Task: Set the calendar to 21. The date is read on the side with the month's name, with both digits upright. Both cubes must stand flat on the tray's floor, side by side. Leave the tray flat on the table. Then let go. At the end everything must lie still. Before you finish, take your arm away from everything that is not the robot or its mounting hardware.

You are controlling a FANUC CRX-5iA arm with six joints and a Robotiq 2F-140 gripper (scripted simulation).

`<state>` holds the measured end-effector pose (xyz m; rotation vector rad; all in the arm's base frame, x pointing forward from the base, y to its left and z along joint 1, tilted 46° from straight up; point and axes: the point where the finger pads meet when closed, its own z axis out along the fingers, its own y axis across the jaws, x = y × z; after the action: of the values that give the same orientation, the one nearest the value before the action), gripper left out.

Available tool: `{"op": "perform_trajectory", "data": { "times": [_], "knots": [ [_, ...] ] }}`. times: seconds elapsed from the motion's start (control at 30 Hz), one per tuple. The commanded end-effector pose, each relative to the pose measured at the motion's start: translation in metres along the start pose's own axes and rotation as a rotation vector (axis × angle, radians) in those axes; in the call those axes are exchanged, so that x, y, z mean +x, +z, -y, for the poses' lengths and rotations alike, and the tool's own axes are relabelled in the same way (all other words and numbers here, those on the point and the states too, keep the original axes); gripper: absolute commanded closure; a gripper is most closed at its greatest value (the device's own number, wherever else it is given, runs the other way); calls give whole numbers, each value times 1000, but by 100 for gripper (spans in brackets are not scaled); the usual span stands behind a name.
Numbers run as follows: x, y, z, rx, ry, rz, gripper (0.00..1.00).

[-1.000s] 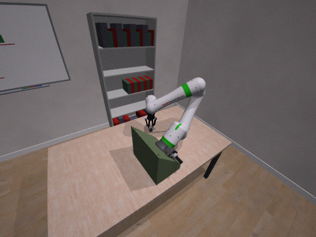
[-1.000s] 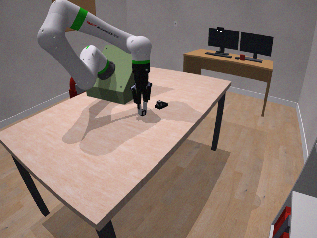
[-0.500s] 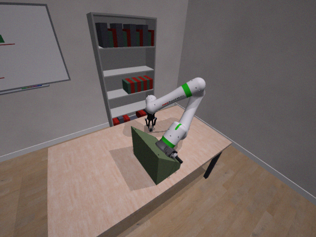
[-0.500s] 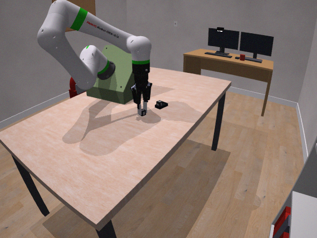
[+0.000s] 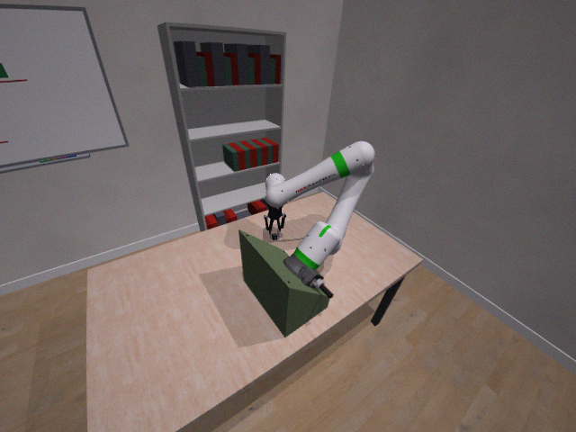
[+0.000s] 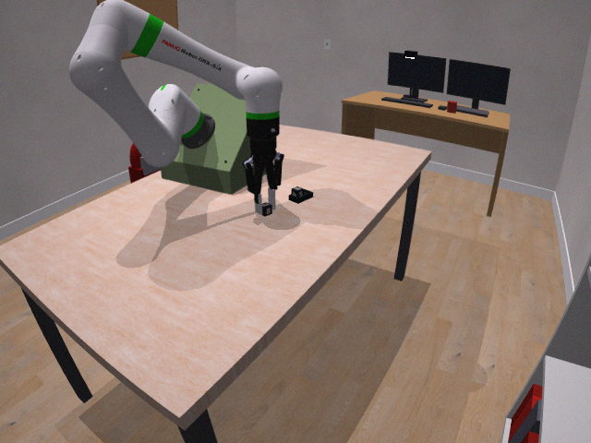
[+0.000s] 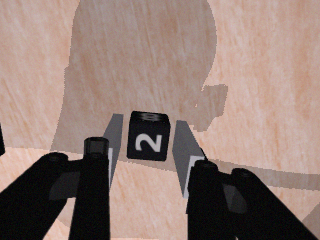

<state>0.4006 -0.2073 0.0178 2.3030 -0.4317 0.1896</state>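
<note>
1. The gripper (image 7: 146,160) stands over the cube (image 7: 148,136), its jaws a little apart with a gap on each side, so it holds nothing.
2. The cube rests on the table (image 6: 200,286), showing a 2 toward the wrist camera, near the tray (image 6: 300,194) but outside it.
3. Judged best: open further, lift straight up clear of the cube, and avoid nudging it before any regrasp.
</note>
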Motion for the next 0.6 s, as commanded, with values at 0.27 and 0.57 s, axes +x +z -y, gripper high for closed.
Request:
{"op": "perform_trajectory", "data": {
  "times": [0.27,0.57],
  "knots": [
    [0,-7,0,0,0,0,72],
    [0,-37,0,0,0,0,72]
  ]
}}
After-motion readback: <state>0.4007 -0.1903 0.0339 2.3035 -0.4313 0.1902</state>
